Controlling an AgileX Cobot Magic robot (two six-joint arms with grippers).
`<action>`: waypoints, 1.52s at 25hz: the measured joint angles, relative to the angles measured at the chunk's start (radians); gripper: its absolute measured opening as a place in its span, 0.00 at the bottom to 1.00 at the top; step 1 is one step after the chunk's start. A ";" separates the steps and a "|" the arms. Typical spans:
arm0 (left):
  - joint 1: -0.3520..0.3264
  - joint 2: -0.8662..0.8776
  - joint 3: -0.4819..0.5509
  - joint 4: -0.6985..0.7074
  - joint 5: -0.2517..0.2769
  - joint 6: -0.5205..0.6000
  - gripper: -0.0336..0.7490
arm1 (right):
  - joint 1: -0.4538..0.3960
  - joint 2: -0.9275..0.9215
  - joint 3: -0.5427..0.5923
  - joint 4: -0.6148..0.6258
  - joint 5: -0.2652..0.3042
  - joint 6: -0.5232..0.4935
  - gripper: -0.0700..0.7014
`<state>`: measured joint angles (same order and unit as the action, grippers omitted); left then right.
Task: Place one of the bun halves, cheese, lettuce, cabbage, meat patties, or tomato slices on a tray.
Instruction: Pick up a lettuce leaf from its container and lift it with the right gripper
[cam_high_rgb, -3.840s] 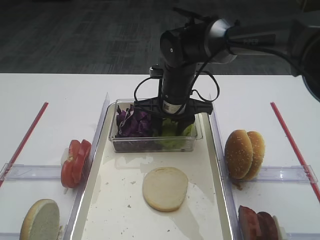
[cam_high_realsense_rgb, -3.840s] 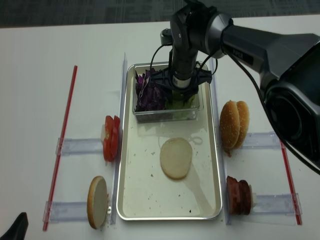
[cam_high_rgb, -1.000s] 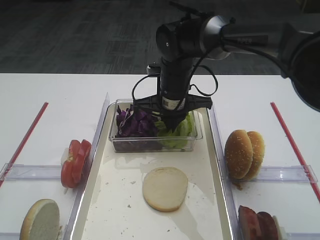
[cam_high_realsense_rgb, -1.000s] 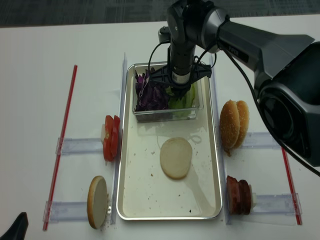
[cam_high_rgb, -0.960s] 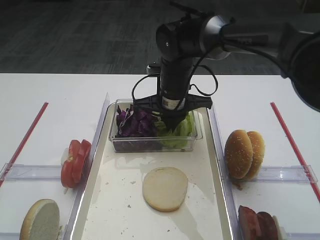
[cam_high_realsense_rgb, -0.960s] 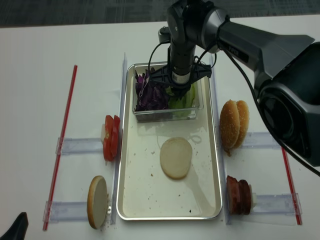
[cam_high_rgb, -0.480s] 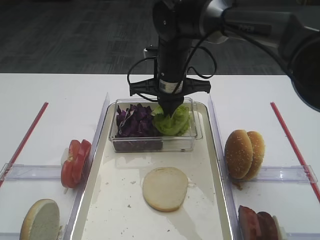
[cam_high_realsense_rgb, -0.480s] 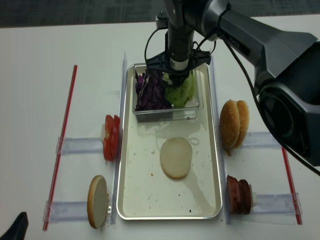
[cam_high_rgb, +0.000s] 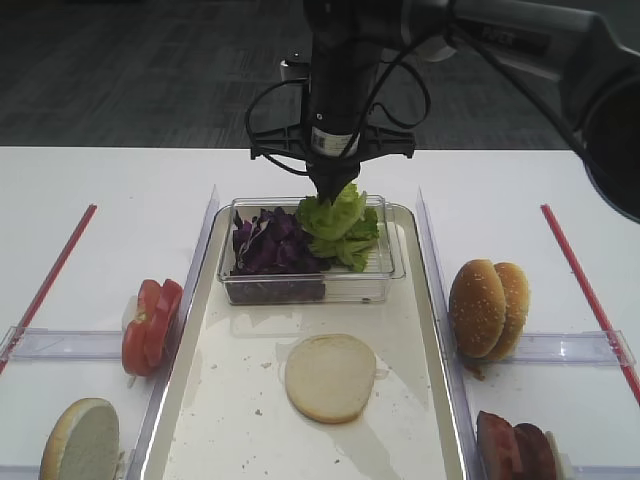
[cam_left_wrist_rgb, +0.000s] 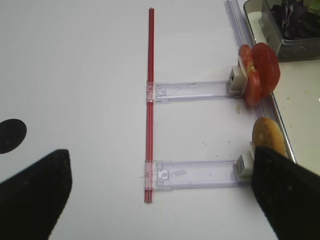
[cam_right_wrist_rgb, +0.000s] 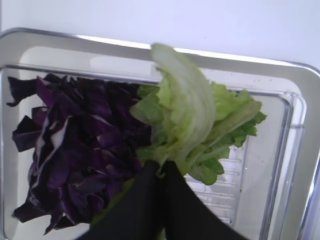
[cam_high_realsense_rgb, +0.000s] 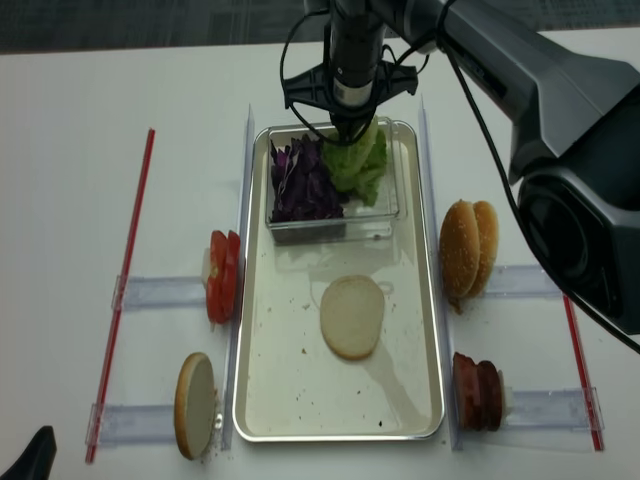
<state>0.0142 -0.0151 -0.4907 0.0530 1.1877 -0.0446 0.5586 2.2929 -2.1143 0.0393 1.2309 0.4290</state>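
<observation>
1. Right claw (cam_high_rgb: 330, 190) – clamped shut on the lettuce (cam_high_rgb: 338, 222), gripping the leaf at its upper end. The leaf hangs above the clear plastic box (cam_high_rgb: 385, 283), its lower edge seemingly level with the box rim; I cannot tell whether it still touches the greens beneath.
2. Left claw (cam_left_wrist_rgb: 155, 200) – parked over bare tabletop (cam_left_wrist_rgb: 75, 75) at the left, well apart from the work. Its two dark fingers sit at the corners of the wrist view with a broad gap between them; it stands wide and holds nothing.
3. Step in hand, as judged: carry the leaf out of the box and set it down on the tray (cam_high_rgb: 195, 330). To do this well, lift until the hanging edge clears the near wall of the box, then travel toward the lower bun half (cam_high_rgb: 330, 377) lying flat on the tray. Release low – the leaf is light and curled, and may cling to a finger or drift if dropped from height.
4. Risk: a second leaf may be dragged along; greens remain below the held one.
5. Containers: the clear box stands at the far end of the tray and holds the cabbage (cam_high_rgb: 268, 245) on its left side and lettuce on its right. The tray otherwise carries only the bun half and a few crumbs.
</observation>
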 joint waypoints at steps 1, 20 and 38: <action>0.000 0.000 0.000 0.000 0.000 0.000 0.90 | 0.000 -0.002 0.000 -0.002 0.000 0.000 0.15; 0.000 0.000 0.000 0.000 0.000 0.000 0.90 | 0.008 -0.041 -0.002 0.011 0.006 0.000 0.15; 0.000 0.000 0.000 0.000 0.000 0.000 0.90 | 0.008 -0.093 -0.002 0.012 0.009 0.000 0.15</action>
<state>0.0142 -0.0151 -0.4907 0.0530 1.1877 -0.0446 0.5669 2.2003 -2.1163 0.0517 1.2404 0.4290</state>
